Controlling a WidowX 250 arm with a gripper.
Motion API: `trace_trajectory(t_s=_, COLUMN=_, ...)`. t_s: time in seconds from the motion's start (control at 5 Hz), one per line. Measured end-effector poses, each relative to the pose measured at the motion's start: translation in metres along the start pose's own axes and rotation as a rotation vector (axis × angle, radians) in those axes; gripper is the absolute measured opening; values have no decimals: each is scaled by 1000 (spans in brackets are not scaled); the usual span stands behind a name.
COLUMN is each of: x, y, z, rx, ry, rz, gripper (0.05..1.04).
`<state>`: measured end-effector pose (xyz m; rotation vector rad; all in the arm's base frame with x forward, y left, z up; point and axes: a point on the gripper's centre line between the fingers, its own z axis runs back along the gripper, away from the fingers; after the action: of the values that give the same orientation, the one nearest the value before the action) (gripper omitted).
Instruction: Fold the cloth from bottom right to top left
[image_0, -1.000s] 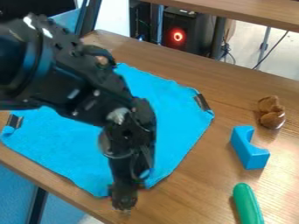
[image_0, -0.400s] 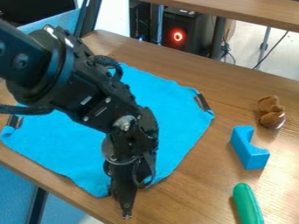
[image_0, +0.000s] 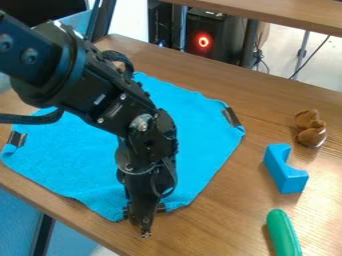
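Cloth (image_0: 73, 165): spread unfolded on worktop (image_0: 220, 225), dark clips (image_0: 232, 116) set at two corners, probably as grip tabs | Claw (image_0: 144, 227): poised at near corner, presumably for grasping; opening and hold cannot be told | Change: claw shifted slightly inward from worktop edge; cloth left unfolded, blue block (image_0: 286, 172) unmoved.

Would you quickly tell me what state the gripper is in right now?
Gripper: low at the near corner of the blue cloth; whether it is open or closed, or holds any cloth, cannot be told.
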<state>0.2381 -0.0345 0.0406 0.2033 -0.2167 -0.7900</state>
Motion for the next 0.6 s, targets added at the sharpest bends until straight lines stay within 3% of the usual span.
trace_trajectory(t_s=0.2, x=-4, y=1, z=0, rx=-13, ry=14, rz=25, gripper=250)
trace_trajectory(t_s=0.4, x=-8, y=0, z=8, rx=-43, ry=15, rz=30, gripper=97)
trace_trajectory(t_s=0.6, x=-7, y=8, z=24, rx=-100, ry=-3, rz=60, gripper=57)
